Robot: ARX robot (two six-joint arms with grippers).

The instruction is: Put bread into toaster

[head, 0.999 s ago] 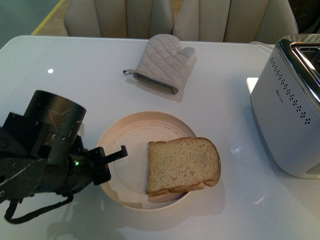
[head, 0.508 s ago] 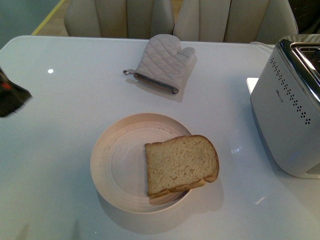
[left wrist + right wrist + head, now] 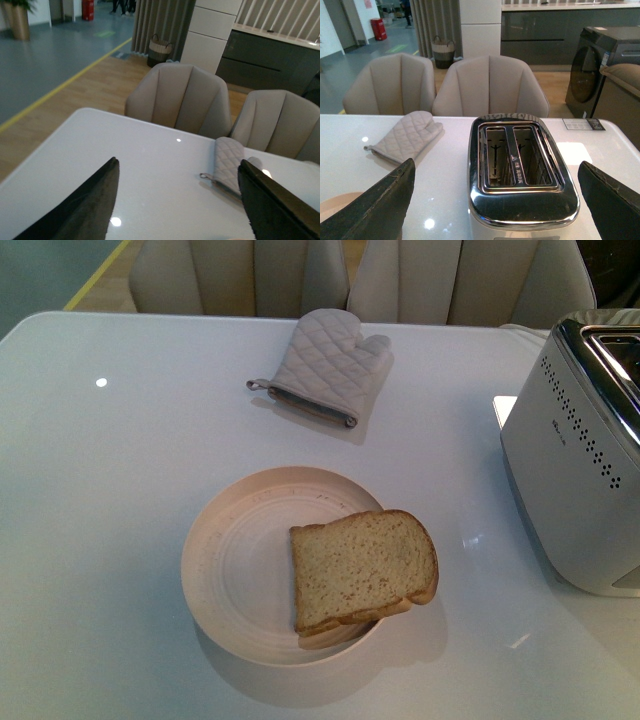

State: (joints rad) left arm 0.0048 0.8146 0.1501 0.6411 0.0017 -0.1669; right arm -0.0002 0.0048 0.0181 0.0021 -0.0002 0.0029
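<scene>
Bread (image 3: 365, 565) on the plate (image 3: 200, 560), toaster (image 3: 575, 460) well apart, both claws released.
Front view: the bread lies on the right part of the round plate, overhanging its rim toward the white toaster at the counter's (image 3: 120, 460) right edge; a quilted mitt (image 3: 325, 365) lies beyond the plate. Left wrist view: the left claw (image 3: 178, 165) is spread wide, gripping nothing, above bare counter. Right wrist view: the right claw (image 3: 496, 165) gapes, likewise empty, facing the toaster's chrome top.

tan bread (image 3: 362, 568), white perforated toaster (image 3: 570, 480)
</scene>
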